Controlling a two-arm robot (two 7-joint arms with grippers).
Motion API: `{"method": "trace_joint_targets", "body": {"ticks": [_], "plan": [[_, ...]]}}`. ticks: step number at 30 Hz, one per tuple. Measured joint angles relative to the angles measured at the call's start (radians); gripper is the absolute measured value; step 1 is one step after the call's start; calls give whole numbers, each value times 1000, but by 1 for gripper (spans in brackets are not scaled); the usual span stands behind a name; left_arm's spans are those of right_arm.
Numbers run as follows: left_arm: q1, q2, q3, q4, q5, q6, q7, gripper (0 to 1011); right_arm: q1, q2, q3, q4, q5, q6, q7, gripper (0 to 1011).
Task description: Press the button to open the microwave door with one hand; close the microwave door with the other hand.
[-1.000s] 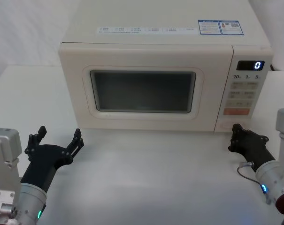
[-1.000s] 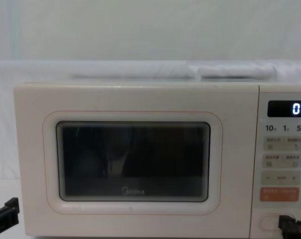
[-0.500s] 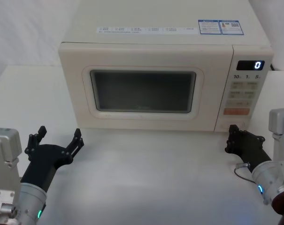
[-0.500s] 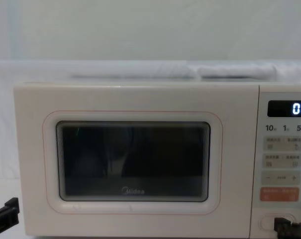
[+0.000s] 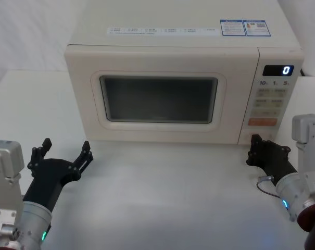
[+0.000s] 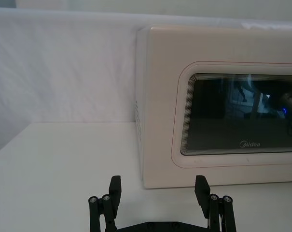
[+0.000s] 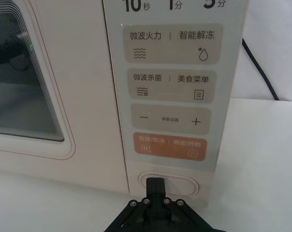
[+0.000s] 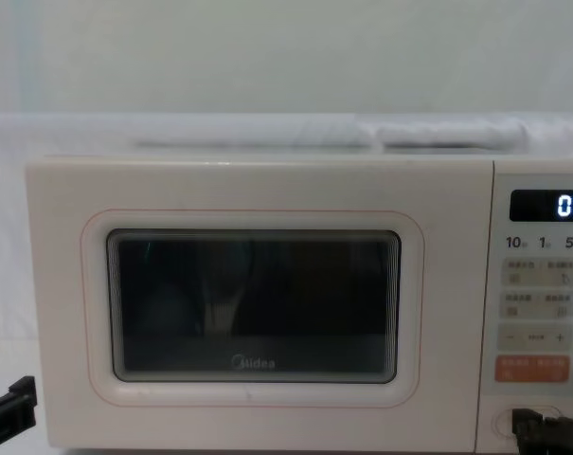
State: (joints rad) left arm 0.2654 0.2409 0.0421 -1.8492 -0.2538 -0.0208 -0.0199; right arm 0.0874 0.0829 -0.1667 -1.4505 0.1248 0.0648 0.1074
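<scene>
The cream microwave stands on the white table with the microwave door (image 5: pixel 157 136) shut flush; its dark window and Midea logo face me (image 8: pixel 253 303). The button (image 7: pixel 185 185), a wide cream pill key, sits at the foot of the keypad strip (image 8: pixel 544 415). My right gripper (image 7: pixel 155 185) is shut, its joined black tips on the button's left half (image 5: pixel 255 148); contact cannot be judged. My left gripper (image 5: pixel 65 149) hovers open low before the microwave's left front corner (image 6: pixel 158 187), apart from the door (image 6: pixel 160 121).
Above the button are an orange key (image 7: pixel 170 146), pale keys and a display (image 5: pixel 278 71) reading 0. A black cable (image 7: pixel 261 67) runs down behind the microwave's right side. Bare white table (image 5: pixel 162 198) lies between the two arms.
My right gripper has moved forward and to the left, closing onto the button. The left arm has stayed put and the door remains shut.
</scene>
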Motion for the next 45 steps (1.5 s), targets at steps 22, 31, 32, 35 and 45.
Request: {"method": "trace_joint_targets", "body": {"ticks": [22, 31, 32, 35, 45], "plan": [[0, 0, 0, 0, 0, 0, 0, 1001, 17, -17, 12, 14, -35, 31, -12, 0], [0, 0, 0, 0, 0, 0, 0, 1001, 28, -24, 16, 30, -44, 30, -14, 0], [0, 0, 0, 0, 0, 0, 0, 1001, 29, -25, 17, 31, -45, 30, -14, 0], [0, 0, 0, 0, 0, 0, 0, 1001, 34, -27, 18, 37, -48, 29, -15, 0], [0, 0, 0, 0, 0, 0, 0, 1001, 56, -31, 27, 66, -51, 21, -13, 0]]}}
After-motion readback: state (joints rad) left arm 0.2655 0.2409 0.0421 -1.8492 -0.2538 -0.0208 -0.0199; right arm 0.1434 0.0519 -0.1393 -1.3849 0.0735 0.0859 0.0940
